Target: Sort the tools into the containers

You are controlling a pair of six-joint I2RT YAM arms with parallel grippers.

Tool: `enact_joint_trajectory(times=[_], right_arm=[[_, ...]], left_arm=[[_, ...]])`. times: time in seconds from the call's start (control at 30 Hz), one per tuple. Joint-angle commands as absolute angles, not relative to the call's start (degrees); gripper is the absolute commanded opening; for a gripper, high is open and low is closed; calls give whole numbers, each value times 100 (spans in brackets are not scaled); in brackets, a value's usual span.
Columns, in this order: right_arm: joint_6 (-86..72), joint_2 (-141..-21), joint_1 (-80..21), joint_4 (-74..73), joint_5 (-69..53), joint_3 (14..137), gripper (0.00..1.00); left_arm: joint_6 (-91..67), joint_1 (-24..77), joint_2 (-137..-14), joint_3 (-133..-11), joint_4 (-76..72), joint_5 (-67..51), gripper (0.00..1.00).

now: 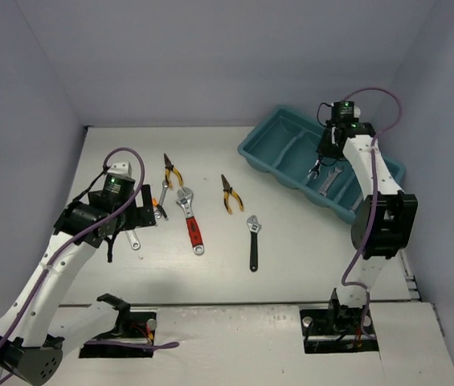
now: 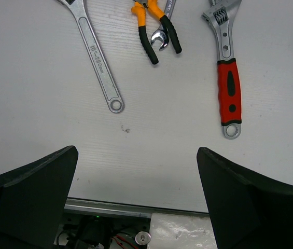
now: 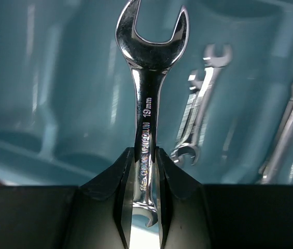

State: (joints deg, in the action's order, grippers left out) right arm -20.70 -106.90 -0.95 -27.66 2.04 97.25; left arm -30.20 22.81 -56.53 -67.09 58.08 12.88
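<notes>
While the right end effector (image 3: pixel 145 158) grips a silver steel wrench (image 3: pixel 149 67) over the far-right teal-blue plastic tray (image 3: pixel 58 104), releasing it beside the sorted silver wrenches (image 3: pixel 204 104) seems next.

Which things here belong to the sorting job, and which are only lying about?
Job: teal tray; 19mm wrench between the jaws of the right gripper; sorted wrenches; orange-handled pliers; second pliers; red-handled adjustable wrench; black-handled adjustable wrench; long silver wrench; small silver wrench.
Not the job: purple cables; table.
</notes>
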Motion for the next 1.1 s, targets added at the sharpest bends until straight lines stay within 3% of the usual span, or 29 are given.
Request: enact_joint_trajectory(times=[0.0, 0.17, 0.47, 0.6, 0.87, 1.07], right_arm=[[-2349, -11013, 434, -2544, 307, 10088, 0], [-2337, -11569, 598, -2478, 182, 10143, 2], [-2221, -11493, 596, -2415, 44, 10169, 41], [-2128, -11094, 582, -2417, 44, 10005, 49], [-1728, -9568, 292, -2390, -343, 9068, 50], [-1534, -8367, -307, -2342, -510, 8051, 50]], left_arm=[[-3084, 2250, -5684, -6882, 5686, 1194, 97], [-3084, 2250, -5830, -6901, 5678, 1133, 97], [-2766, 2250, -6639, -7255, 5576, 747, 97], [-2525, 2243, -7149, -7514, 5473, 791, 95], [-2059, 1768, -8270, -7859, 4728, 533, 81], [-1641, 994, -9519, -8235, 4134, -288, 68]])
